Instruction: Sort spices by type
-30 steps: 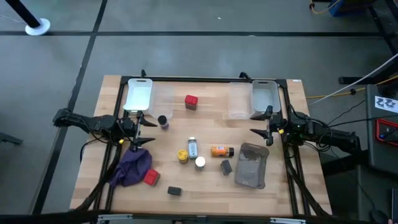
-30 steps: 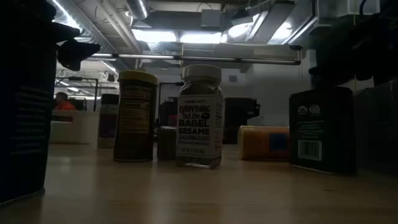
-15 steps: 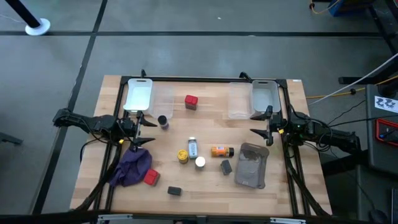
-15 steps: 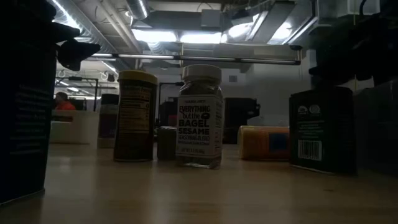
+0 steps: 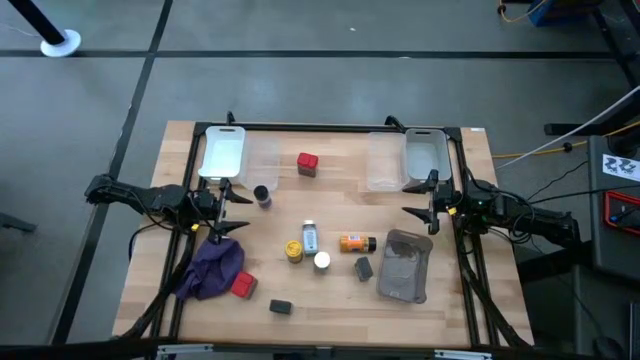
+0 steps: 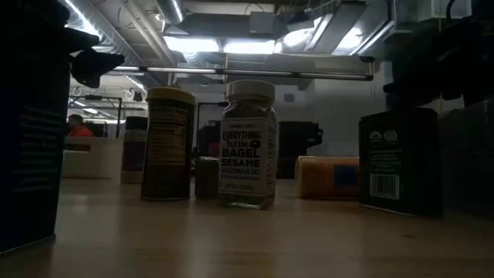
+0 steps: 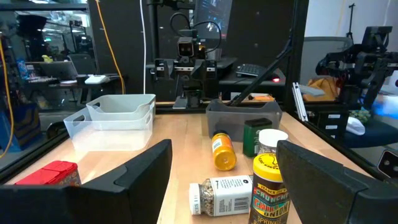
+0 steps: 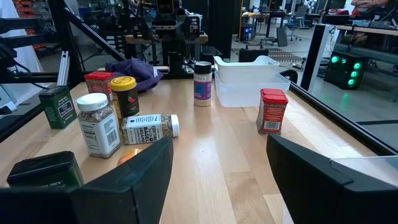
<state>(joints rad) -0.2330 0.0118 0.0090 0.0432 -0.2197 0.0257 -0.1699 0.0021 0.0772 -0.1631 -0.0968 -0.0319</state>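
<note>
The spices stand scattered mid-table. One red cube (image 5: 307, 163) sits near the far edge, the other (image 5: 244, 285) beside the purple cloth (image 5: 212, 268). A dark jar (image 5: 262, 196) stands by the left gripper. A white-capped bottle (image 5: 309, 236) lies on its side; another (image 5: 322, 261) stands upright next to the yellow-lidded jar (image 5: 293, 250). The orange bottle (image 5: 356, 243) lies flat. Two dark grey blocks (image 5: 363, 268) (image 5: 280, 307) sit nearer the front. My left gripper (image 5: 225, 212) (image 7: 230, 186) and right gripper (image 5: 420, 208) (image 8: 214, 180) hover open at the table's sides, touching nothing.
Two trays (image 5: 222, 152) (image 5: 262, 160) sit at the far left and two more (image 5: 383, 160) (image 5: 425, 152) at the far right. A grey see-through plastic bin lies under the right gripper's side. Bare wood shows along the near edge.
</note>
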